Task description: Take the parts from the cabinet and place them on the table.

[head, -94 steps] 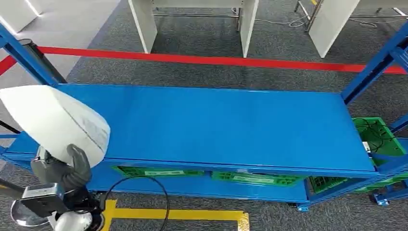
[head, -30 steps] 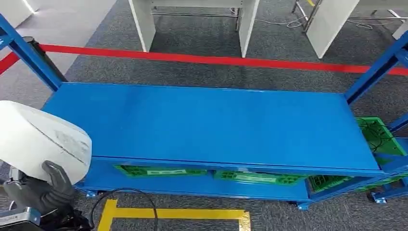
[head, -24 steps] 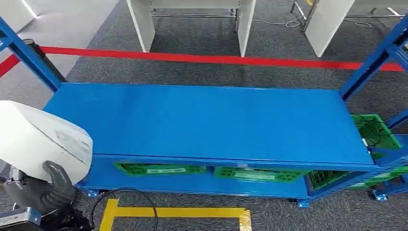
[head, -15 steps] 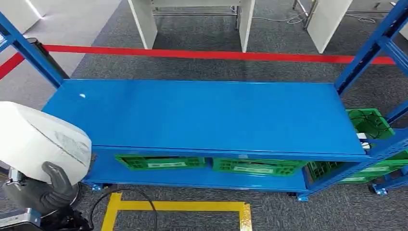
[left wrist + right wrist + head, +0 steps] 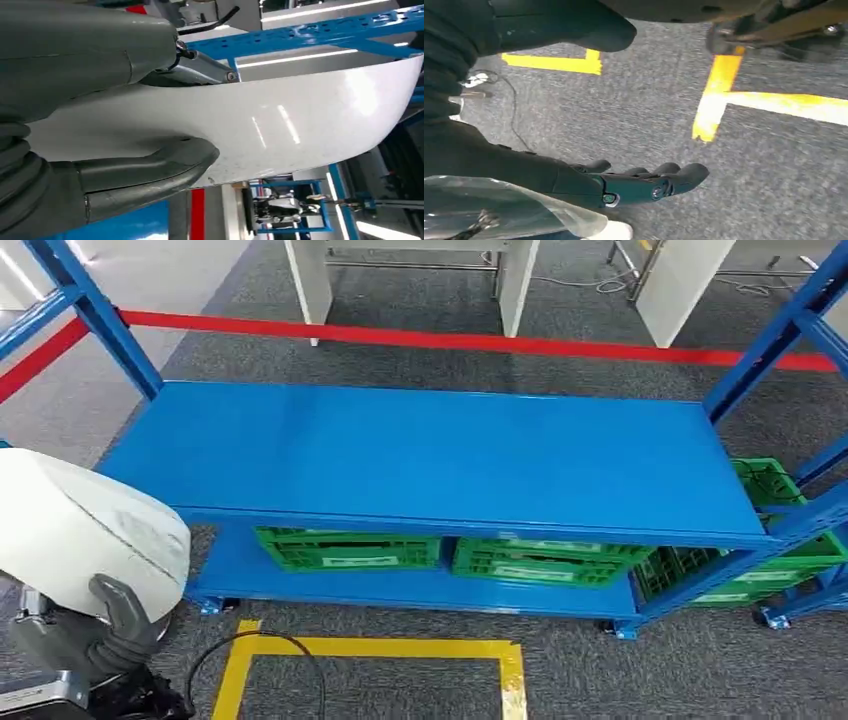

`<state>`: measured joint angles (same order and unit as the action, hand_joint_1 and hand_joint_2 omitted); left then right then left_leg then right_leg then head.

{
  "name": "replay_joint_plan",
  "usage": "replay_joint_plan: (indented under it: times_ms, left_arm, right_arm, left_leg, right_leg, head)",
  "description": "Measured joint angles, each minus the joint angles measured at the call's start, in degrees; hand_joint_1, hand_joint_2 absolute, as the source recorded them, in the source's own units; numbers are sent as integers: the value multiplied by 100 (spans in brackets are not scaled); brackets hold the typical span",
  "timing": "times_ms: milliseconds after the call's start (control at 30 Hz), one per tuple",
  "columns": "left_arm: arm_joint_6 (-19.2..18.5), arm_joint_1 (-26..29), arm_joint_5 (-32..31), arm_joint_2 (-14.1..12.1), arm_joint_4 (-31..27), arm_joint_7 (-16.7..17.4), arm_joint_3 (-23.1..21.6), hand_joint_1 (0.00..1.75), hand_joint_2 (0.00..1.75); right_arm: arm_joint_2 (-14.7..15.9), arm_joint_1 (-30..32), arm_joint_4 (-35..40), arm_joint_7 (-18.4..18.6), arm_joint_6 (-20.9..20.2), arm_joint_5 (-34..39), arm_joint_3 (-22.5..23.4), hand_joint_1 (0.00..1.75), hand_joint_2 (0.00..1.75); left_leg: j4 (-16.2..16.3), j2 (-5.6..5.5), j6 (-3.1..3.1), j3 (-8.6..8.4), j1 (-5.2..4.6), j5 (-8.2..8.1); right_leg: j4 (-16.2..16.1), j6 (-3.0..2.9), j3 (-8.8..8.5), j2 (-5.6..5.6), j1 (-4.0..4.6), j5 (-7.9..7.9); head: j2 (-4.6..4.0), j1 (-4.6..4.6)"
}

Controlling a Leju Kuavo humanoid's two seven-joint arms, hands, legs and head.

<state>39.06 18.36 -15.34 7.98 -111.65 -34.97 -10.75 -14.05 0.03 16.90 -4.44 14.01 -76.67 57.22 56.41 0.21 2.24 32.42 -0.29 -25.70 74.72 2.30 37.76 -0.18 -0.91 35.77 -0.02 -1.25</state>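
Bright even light, glare on the white part, right wrist view motion-blurred.

grey carpet floor crossed by a red line and yellow tape. a long blue shelf stands in front, green crates beneath it. white furniture legs stand behind.

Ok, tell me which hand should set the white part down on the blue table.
Left. The left hand already grips the white part beside the blue table, at its left end. The right hand hangs over the grey floor, fingers apart, holding nothing.
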Motion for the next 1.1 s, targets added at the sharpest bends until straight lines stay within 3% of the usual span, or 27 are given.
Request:
replay_joint_plan:
  times_ms: [33, 67, 100, 133, 167, 200, 267, 300, 333, 400, 433, 467, 500, 533, 600, 633, 667, 733, 767, 800, 833, 867, 900, 967, 1000, 1033, 1100]
  left_arm:
    - [2, 0, -2, 0, 0, 0, 0, 175, 175]
    - [0, 0, -4, 0, 0, 0, 0, 175, 175]
    - [2, 0, -7, 2, 0, 0, 0, 175, 175]
    - [2, 1, -9, 7, 0, 2, 0, 175, 175]
    - [2, -3, -11, 11, 0, 2, 0, 175, 175]
    - [2, -3, -17, 15, 0, 9, -2, 175, 175]
    - [0, 0, -24, 26, 0, 13, 0, 175, 175]
    - [0, 5, -28, 24, 0, 13, 0, 175, 175]
    - [2, 18, -37, 26, 0, 15, 2, 175, 175]
    - [2, 20, -50, 26, 0, 17, 4, 175, 175]
    - [2, 23, -52, 26, 2, 17, 4, 175, 175]
    - [2, 23, -57, 26, 4, 17, 4, 175, 175]
    - [2, 24, -57, 26, 7, 17, 7, 175, 175]
    - [2, 24, -59, 26, 7, 17, 9, 175, 175]
    - [2, 22, -68, 28, 7, 17, 9, 175, 175]
    - [2, 17, -74, 31, 7, 17, 11, 175, 175]
    - [0, 19, -79, 35, 7, 15, 11, 175, 175]
    - [2, 21, -112, 35, 7, 15, 18, 175, 175]
    - [2, 22, -111, 37, 7, 15, 18, 175, 175]
    - [2, 26, -111, 44, 7, 15, 22, 175, 175]
    - [2, 18, -111, 46, 7, 15, 26, 175, 175]
    - [2, 20, -111, 55, 9, 15, 28, 175, 175]
    - [0, 25, -111, 63, 9, 15, 28, 175, 175]
    - [0, 25, -111, 74, 9, 15, 31, 175, 175]
    - [2, 26, -111, 77, 11, 15, 31, 175, 175]
    - [0, 26, -111, 79, 11, 15, 31, 175, 175]
    - [2, 26, -111, 79, 11, 15, 31, 175, 175]
  right_arm:
    - [0, -1, 0, 0, 2, 0, 0, 0, 175]
    - [0, -2, 0, 0, 2, 0, 2, 0, 175]
    - [0, -7, 0, -2, 4, -2, 6, 0, 175]
    - [0, -23, 2, -2, 7, -4, 9, 0, 175]
    - [0, -40, 0, -4, 7, -4, 13, 0, 175]
    - [0, -46, 0, -6, 7, -13, 24, 0, 175]
    - [0, -32, 0, -9, 7, -15, 39, 0, 175]
    - [-9, -19, -6, -9, 5, -15, 48, 0, 175]
    - [-9, -21, -4, -2, 13, -15, 57, 0, 175]
    - [-9, -23, -4, 0, 11, -31, 77, 0, 175]
    - [-9, -20, -4, 0, 11, -48, 89, 0, 175]
    - [-9, -15, -6, 0, 11, -55, 96, 0, 175]
    - [-9, -16, -4, 0, 11, -63, 101, 0, 175]
    - [-9, -17, -4, 0, 11, -77, 107, 0, 175]
    - [-11, -17, -4, 0, 9, -103, 129, 0, 175]
    - [-13, -19, -4, -2, 9, -114, 136, 0, 175]
    - [-15, -27, -4, -4, 9, -120, 138, 0, 175]
    - [-15, -30, -4, -20, 9, -151, 144, 0, 175]
    - [-15, -30, -4, -20, 9, -162, 151, 0, 175]
    - [-15, -24, -4, -20, 9, -166, 164, 0, 175]
    - [-15, -23, -4, -22, 9, -166, 181, 0, 175]
    - [-15, -18, -7, -22, 4, -166, 190, 0, 175]
    - [-15, -19, -7, -22, 4, -168, 195, 0, 175]
    - [-15, -25, -7, -22, 4, -168, 218, 0, 175]
    - [-15, -25, -7, -22, 4, -168, 227, 0, 175]
    - [-15, -24, -4, -22, 4, -175, 234, 0, 175]
    - [-15, -32, -4, -22, 4, -177, 240, 0, 175]
  left_leg:
    - [20, 0, -6, 80, -10, 48]
    - [36, -1, -18, 154, -20, 91]
    - [48, -4, -34, 209, -27, 139]
    - [63, -4, -64, 231, -50, 182]
    - [79, 2, -98, 260, -59, 232]
    - [70, 9, -133, 269, -44, 293]
    - [43, 5, -207, 274, -25, 364]
    - [87, -16, -239, 310, -5, 333]
    - [240, -24, -283, 373, -6, -12]
    - [962, -23, -341, 502, 29, -738]
    - [1393, -24, -366, 548, 39, -986]
    - [1683, -23, -384, 548, 46, -1038]
    - [1778, -23, -395, 488, 56, -911]
    - [1631, -22, -400, 312, 70, -655]
    - [712, -23, -385, -322, 86, -318]
    - [240, -29, -363, -586, 85, -449]
    - [2, -35, -329, -718, 58, -521]
    - [-24, -35, -286, -660, 41, -547]
    - [-22, -34, -235, -621, 37, -525]
    - [-71, -17, -130, -552, 88, -449]
    - [-69, 3, -80, -490, 81, -396]
    - [-67, 7, -20, -424, 77, -342]
    - [-65, 10, -1, -325, 64, -261]
    - [-49, 15, 2, -161, 44, -126]
    - [-35, 15, -2, -67, 38, -62]
    - [-15, 15, -12, 25, 34, -3]
    - [39, 11, -50, 211, 32, 101]
  right_leg:
    - [-224, -19, -204, 0, 3, -226]
    - [-636, -53, -509, 0, 13, -422]
    - [-1201, -104, -908, 6, 27, -498]
    - [-1740, -146, -1266, 8, 55, -341]
    - [-2057, -139, -1461, 9, 45, -269]
    - [-2052, -145, -1345, 19, 69, -271]
    - [-2053, -202, -1317, 16, 89, -334]
    - [-2090, -240, -1259, -27, 34, -422]
    - [-2084, -297, -1191, -43, 42, -489]
    - [-2080, -315, -1054, -55, 43, -602]
    - [-2076, -316, -976, -65, 45, -660]
    - [-2052, -306, -931, -71, 45, -720]
    - [-2013, -301, -850, -81, 43, -771]
    - [-1955, -285, -733, -87, 41, -821]
    - [-1847, -251, -571, -84, 37, -867]
    - [-1799, -227, -514, -83, 42, -885]
    - [-1750, -191, -463, -76, 64, -911]
    - [-1754, -122, -403, -82, 58, -1018]
    - [-1756, -83, -382, -84, 58, -1065]
    - [-1740, -41, -334, -71, 57, -1027]
    - [-1640, -12, -272, -39, 45, -818]
    - [-1383, 2, -153, -19, 44, -489]
    - [-848, 19, -14, -4, 36, -71]
    - [-110, 44, 142, -4, 35, 214]
    - [33, 45, 107, -3, 34, 103]
    - [-35, 39, -27, -4, 34, -121]
    - [-786, -3, -633, -2, 35, -530]
  head:
    - [0, 0]
    - [0, 0]
    - [0, 0]
    - [0, -4]
    - [0, -15]
    - [0, -13]
    - [0, -4]
    - [0, 6]
    - [0, -20]
    - [0, -39]
    - [0, -39]
    - [0, -37]
    - [0, -39]
    - [0, -42]
    - [0, -42]
    - [0, -37]
    - [0, -33]
    - [0, -39]
    - [0, -31]
    - [0, -31]
    - [0, -28]
    - [0, 9]
    - [0, 15]
    - [0, 18]
    - [0, 15]
    - [0, 17]
    - [0, 17]
